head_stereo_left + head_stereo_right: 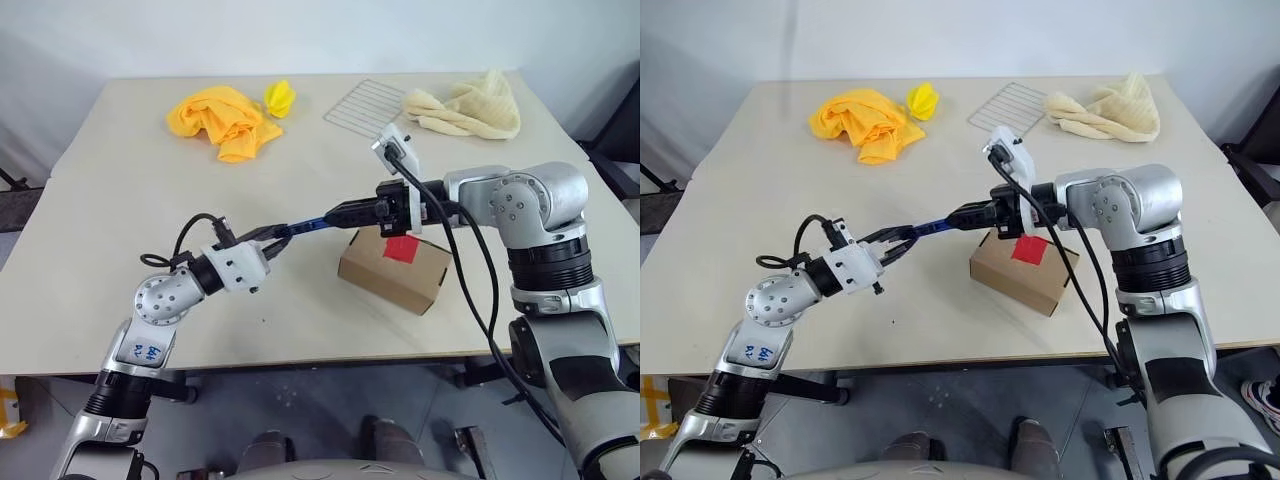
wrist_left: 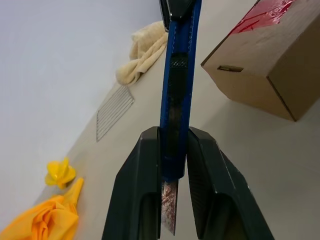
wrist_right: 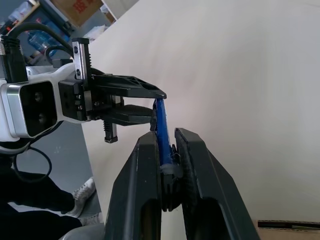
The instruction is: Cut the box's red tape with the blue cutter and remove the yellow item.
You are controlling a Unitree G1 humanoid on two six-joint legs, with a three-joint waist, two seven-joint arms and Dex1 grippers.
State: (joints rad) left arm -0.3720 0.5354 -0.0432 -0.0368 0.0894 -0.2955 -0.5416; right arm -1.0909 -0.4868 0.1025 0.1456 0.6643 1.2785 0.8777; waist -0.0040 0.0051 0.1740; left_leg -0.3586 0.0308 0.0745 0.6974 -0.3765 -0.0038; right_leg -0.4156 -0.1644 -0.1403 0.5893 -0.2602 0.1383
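While pinched at both ends, blue cutter (image 1: 310, 224) between left end effector (image 1: 278, 238) and right end effector (image 1: 345, 213).

My beige table (image 1: 120, 220) carries the brown box (image 1: 395, 272) near its front edge, and along the far side lie an orange cloth (image 1: 222, 120), a small yellow item (image 1: 280, 97), a wire rack (image 1: 365, 103) and a cream towel (image 1: 470, 108).
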